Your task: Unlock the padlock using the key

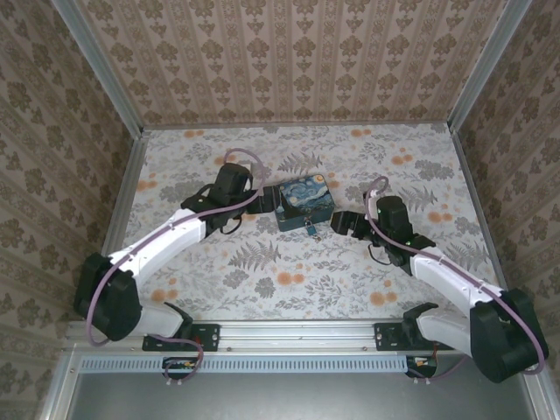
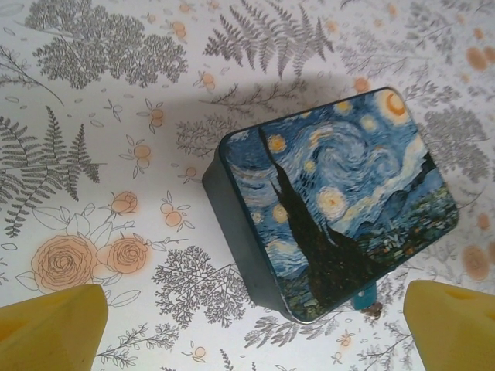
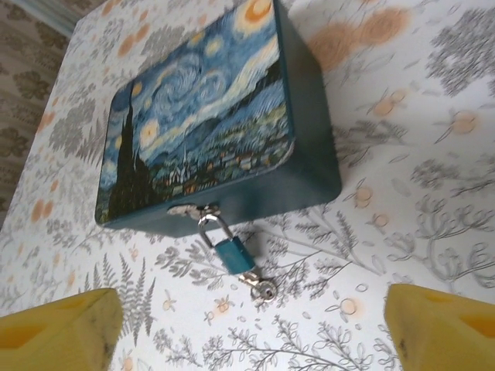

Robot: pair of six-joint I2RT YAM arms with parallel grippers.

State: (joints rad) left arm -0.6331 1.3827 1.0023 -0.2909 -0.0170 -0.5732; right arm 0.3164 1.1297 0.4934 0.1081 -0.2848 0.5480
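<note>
A blue swirl-painted tin [image 1: 304,203] is placed on the flowered table [image 1: 289,289], between the two arms. The padlock [image 3: 230,253] is hung from the clasp on the tin's front wall and lies on the table, touching the tin. The right gripper [image 3: 251,325] is spread wide; the padlock is seen just ahead of its gap, not touched. The left gripper [image 2: 255,328] is spread wide too, and the tin stands between it and the padlock.
</note>
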